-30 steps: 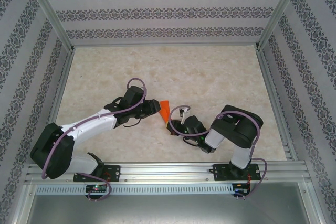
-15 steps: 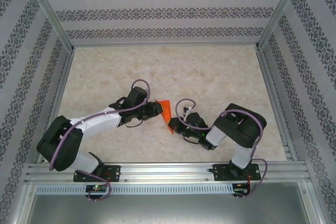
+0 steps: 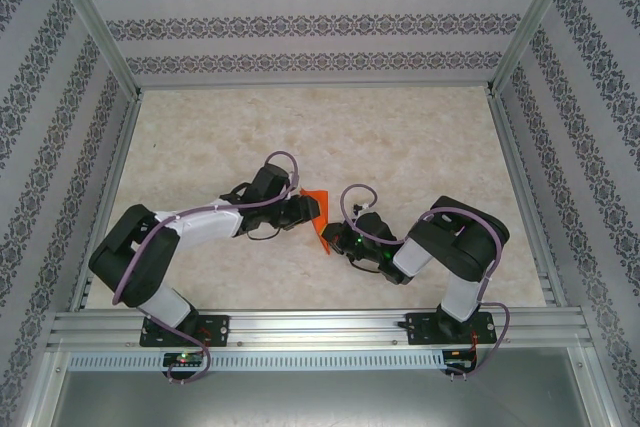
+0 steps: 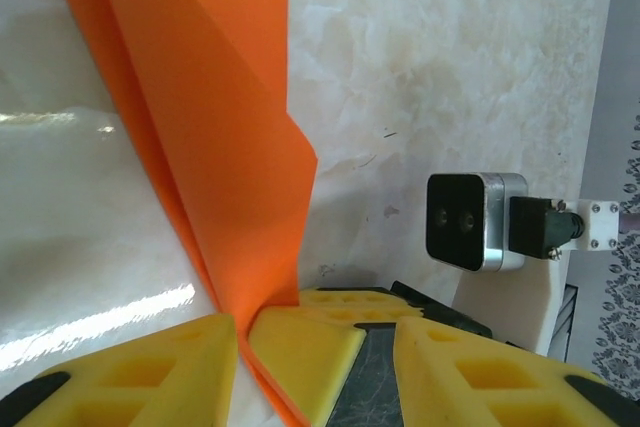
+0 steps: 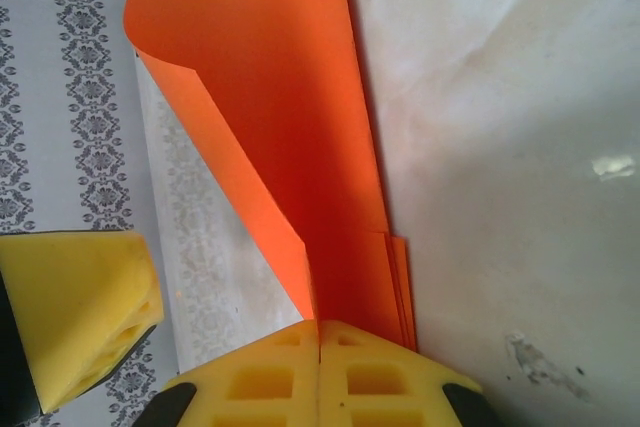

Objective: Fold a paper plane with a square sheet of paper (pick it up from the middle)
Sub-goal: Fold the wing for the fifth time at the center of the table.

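Note:
The orange sheet of paper (image 3: 317, 203) is folded into a narrow pointed wedge of layers and stands on edge above the table, between the two grippers. My right gripper (image 3: 331, 241) is shut on its lower edge; in the right wrist view the pads meet on the paper (image 5: 290, 137) at the gripper (image 5: 318, 329). My left gripper (image 3: 308, 211) is open just short of the paper (image 4: 210, 117). In the left wrist view the left gripper (image 4: 315, 347) has the sheet and the right gripper's fingertips (image 4: 300, 342) beyond its pads.
The marble-patterned table (image 3: 400, 137) is walled by patterned panels and metal posts. The right wrist camera (image 4: 475, 219) sits close behind the paper. One left finger (image 5: 80, 297) shows at the left of the right wrist view.
The left arm has swung right, bringing its gripper in close to the paper. The right gripper has shifted slightly with the paper in it.

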You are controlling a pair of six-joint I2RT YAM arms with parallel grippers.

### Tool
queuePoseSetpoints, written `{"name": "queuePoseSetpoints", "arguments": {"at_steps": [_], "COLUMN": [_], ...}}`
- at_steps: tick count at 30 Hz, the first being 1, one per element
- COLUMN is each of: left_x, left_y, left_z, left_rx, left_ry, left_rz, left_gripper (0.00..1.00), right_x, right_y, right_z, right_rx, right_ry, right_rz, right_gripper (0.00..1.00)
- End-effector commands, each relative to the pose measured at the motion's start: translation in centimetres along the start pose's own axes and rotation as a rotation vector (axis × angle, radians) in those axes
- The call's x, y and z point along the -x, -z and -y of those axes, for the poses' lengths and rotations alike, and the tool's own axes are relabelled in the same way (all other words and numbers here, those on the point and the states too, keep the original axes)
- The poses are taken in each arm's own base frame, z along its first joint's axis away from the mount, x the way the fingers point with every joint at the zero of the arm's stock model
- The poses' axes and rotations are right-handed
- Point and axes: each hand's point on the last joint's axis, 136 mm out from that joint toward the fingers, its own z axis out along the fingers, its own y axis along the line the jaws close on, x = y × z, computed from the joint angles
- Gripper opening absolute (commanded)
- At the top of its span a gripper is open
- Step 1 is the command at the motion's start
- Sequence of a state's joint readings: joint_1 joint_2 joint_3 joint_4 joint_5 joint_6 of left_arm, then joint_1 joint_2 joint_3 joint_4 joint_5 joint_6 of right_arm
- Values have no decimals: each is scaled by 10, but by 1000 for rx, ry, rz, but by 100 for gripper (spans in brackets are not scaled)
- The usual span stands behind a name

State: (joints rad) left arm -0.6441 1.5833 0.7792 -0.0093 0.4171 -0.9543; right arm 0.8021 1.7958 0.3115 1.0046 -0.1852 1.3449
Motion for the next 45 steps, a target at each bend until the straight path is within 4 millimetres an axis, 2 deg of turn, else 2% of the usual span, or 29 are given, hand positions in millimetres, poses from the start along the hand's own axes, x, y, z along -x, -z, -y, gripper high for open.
{"name": "queuePoseSetpoints", "arguments": {"at_steps": [1, 6, 12, 20, 26, 29, 35, 43, 45], "left_x": [8, 11, 15, 10, 10, 10, 13, 15, 14], "left_y": [-7, -18, -21, -36, -42, -41, -34, -9, -4], "left_z": [24, 23, 31, 23, 24, 24, 34, 50, 49], "left_rx": [-77, -80, -103, -100, -106, -105, -126, -159, -153], "left_ry": [-62, -62, -86, -85, -95, -97, -109, -146, -149], "left_rz": [7, -3, 1, -34, -53, -52, -38, 8, 27], "left_gripper": [47, 47, 48, 48, 47, 48, 48, 50, 50], "right_x": [-7, -5, -4, -1, -1, 0, 3, 4, 5], "right_y": [5, 10, 11, 13, 16, 19, 28, 28, 26], "right_z": [22, 19, 17, 13, 12, 15, 25, 15, 6], "right_rx": [-89, -101, -111, -98, -108, -141, -205, -102, -56], "right_ry": [-9, 5, -8, -6, 15, 31, 36, -67, -82], "right_rz": [-35, -31, -36, -21, -20, -17, 3, 2, -10], "right_gripper": [0, 1, 4, 8, 16, 16, 0, 0, 0]}}
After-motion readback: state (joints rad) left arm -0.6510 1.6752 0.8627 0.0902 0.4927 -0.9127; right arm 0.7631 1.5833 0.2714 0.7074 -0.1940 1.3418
